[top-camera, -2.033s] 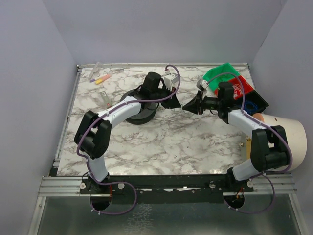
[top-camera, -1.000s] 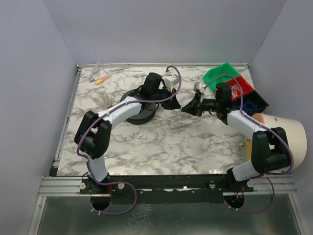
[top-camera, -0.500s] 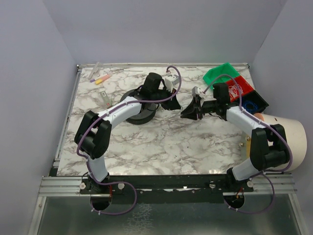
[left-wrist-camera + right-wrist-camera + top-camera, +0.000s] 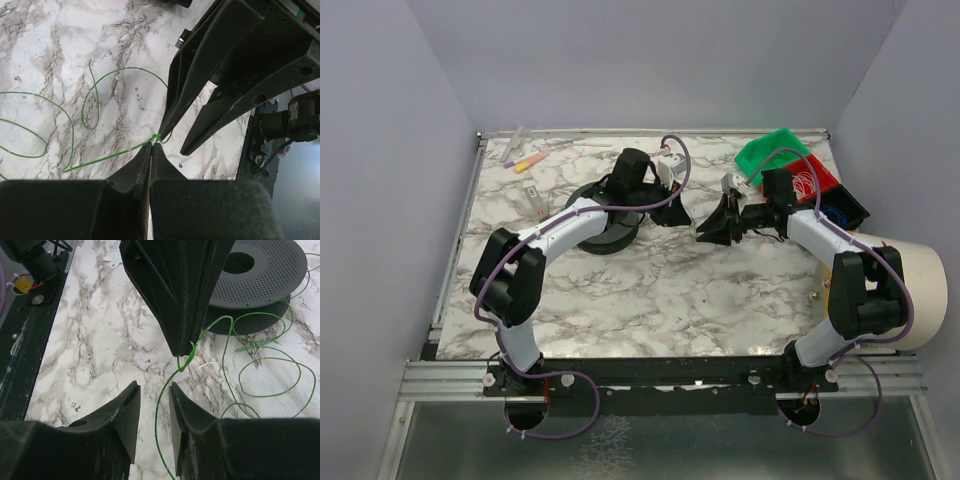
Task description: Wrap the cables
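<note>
We see the left gripper (image 4: 151, 145) pinched shut on the thin green cable (image 4: 107, 157) at mid-table, just right of the black spool (image 4: 260, 270); its loose loops lie on the marble table (image 4: 650, 290); the right gripper (image 4: 154, 390) faces it tip to tip, narrowly parted, holding nothing.

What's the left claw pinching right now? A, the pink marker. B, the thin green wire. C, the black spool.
B: in the left wrist view the left claw is shut, with the wire caught at its very tip.
</note>
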